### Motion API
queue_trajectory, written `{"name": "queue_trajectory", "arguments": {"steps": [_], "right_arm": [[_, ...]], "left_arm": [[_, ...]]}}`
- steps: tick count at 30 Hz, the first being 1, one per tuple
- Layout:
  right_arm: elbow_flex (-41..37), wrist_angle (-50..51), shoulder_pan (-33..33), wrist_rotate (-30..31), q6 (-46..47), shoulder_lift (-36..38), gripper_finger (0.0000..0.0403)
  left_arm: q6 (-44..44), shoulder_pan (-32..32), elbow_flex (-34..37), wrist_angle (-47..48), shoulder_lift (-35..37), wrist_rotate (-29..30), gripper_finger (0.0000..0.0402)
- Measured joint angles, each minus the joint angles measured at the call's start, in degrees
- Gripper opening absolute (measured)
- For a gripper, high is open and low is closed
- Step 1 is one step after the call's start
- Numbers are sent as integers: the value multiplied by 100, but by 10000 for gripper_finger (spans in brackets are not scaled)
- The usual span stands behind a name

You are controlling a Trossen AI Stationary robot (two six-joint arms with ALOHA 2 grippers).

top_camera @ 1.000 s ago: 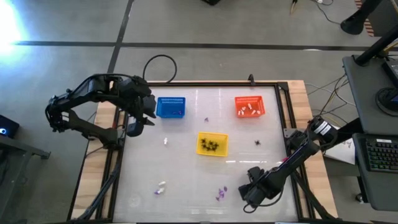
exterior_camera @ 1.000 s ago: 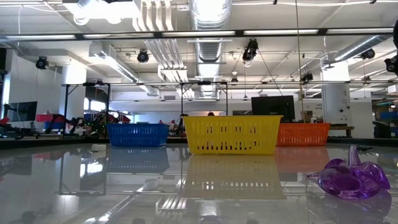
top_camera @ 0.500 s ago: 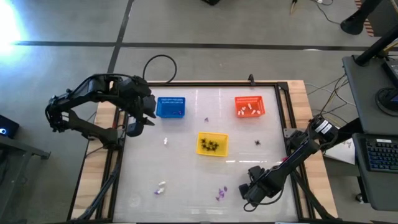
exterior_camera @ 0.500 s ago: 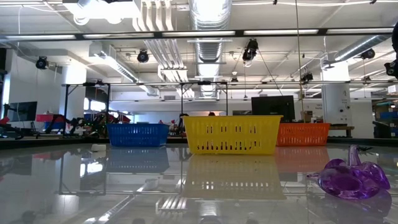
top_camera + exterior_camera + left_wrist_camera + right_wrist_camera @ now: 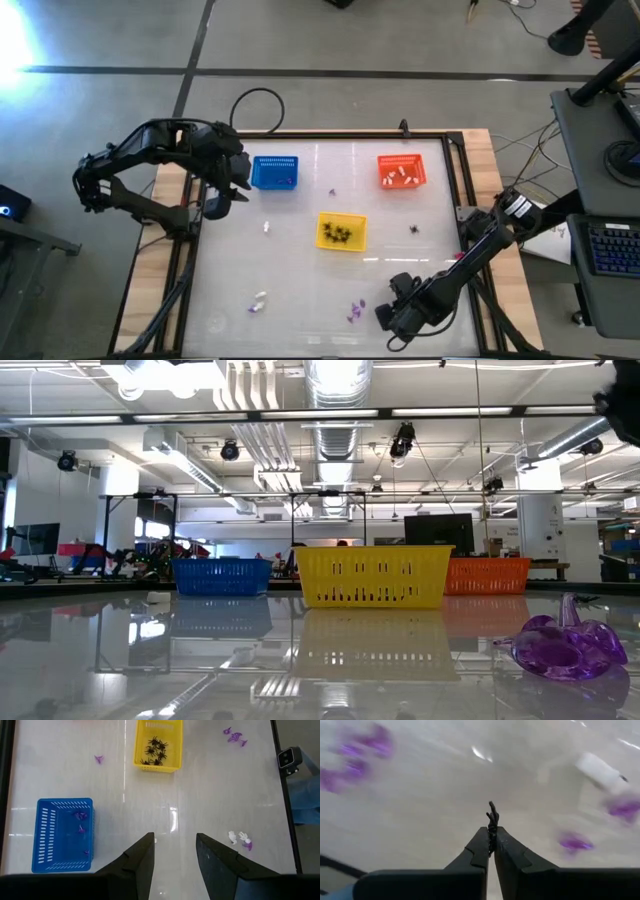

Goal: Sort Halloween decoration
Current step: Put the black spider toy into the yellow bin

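The left gripper [image 5: 224, 195] hung over the table's left edge, just beside the blue basket [image 5: 274, 172], and its two fingers [image 5: 141, 857] stood partly open with nothing between them. The blue basket had a few purple trinkets [image 5: 80, 815] inside it. Near that basket, a tiny white piece [image 5: 267, 227] lay alone on the white table [image 5: 300, 270]. Down near the front edge, a white trinket [image 5: 260, 297] and a purple one lay close together. In the middle sat the yellow basket [image 5: 341, 231] with a bunch of black spiders [image 5: 155, 751] in it. A small purple trinket [image 5: 332, 191] lay on the table between the blue basket and the orange one. Near the front, a little group of purple trinkets [image 5: 355, 310] lay just beside the right gripper [image 5: 384, 316]. In the low view one of these purple pieces looked big and close. The right gripper was down low at the front of the table, and its fingers [image 5: 481, 851] were pinched shut on one black spider [image 5: 492, 822], whose legs stuck out past the tips. At the back right sat the orange basket [image 5: 401, 171] with white trinkets [image 5: 402, 175] inside. One more black spider [image 5: 413, 230] lay on the table in front of the orange basket.
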State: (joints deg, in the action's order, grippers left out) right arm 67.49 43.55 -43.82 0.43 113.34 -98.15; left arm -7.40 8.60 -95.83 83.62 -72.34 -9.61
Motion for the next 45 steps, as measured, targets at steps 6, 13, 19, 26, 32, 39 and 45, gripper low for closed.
{"name": "queue_trajectory", "arguments": {"steps": [6, 13, 19, 26, 32, 39, 45], "right_arm": [[276, 74, 377, 596, -416, 4, 12], [482, 75, 1130, 715, -1744, 9, 12], [860, 70, 1804, 747, -3197, 17, 12], [1018, 90, 2676, 883, -4541, 20, 12], [961, 121, 3215, 758, -5147, 20, 12], [946, 120, 3552, 671, -5614, 20, 13], [946, 118, 3594, 741, -5850, 20, 13]], "left_arm": [[-42, 0, 0, -13, 0, 0, 128], [-42, 0, 0, 25, 0, 1, 128], [-8, 0, 0, 43, 0, 0, 128], [0, 0, 0, 86, 0, 0, 128], [0, 0, 0, 208, 0, 0, 128], [0, 0, 0, 240, 0, 2, 128], [2, -2, 0, 311, 0, 0, 128]]}}
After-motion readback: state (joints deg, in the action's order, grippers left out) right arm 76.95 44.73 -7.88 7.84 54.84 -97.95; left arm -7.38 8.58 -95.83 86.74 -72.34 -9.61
